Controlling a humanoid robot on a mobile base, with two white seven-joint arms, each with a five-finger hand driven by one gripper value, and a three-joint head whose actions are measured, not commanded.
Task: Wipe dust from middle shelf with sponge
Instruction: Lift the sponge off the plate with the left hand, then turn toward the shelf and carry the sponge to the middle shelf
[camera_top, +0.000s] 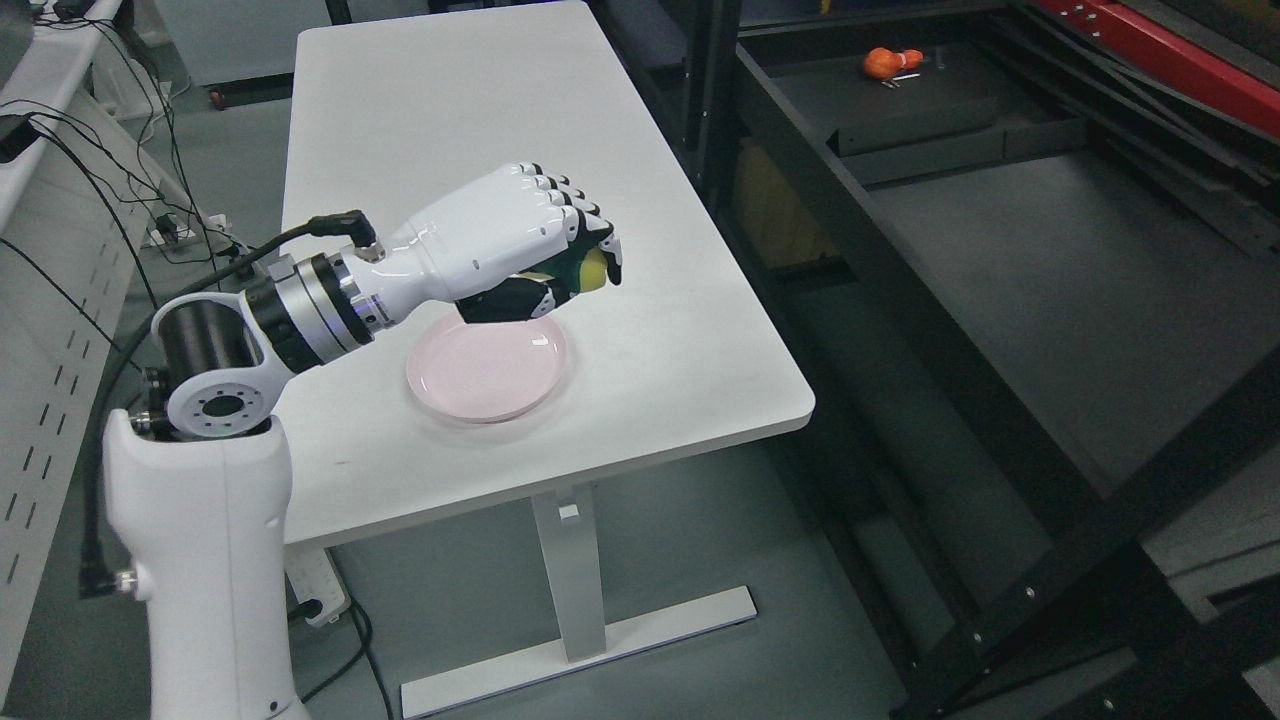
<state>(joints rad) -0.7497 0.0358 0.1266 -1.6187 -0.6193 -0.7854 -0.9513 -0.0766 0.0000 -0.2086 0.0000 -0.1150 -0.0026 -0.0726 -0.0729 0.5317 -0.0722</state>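
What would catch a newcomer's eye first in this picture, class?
The white left hand, raised above the white table, its fingers curled round a yellow-green sponge. Under it lies a pink plate. On the dark shelf at right, far back, sits a small orange thing.

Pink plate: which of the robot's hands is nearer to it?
Left. The left hand, closed on the sponge, is held high above the table. The right hand is not in view.
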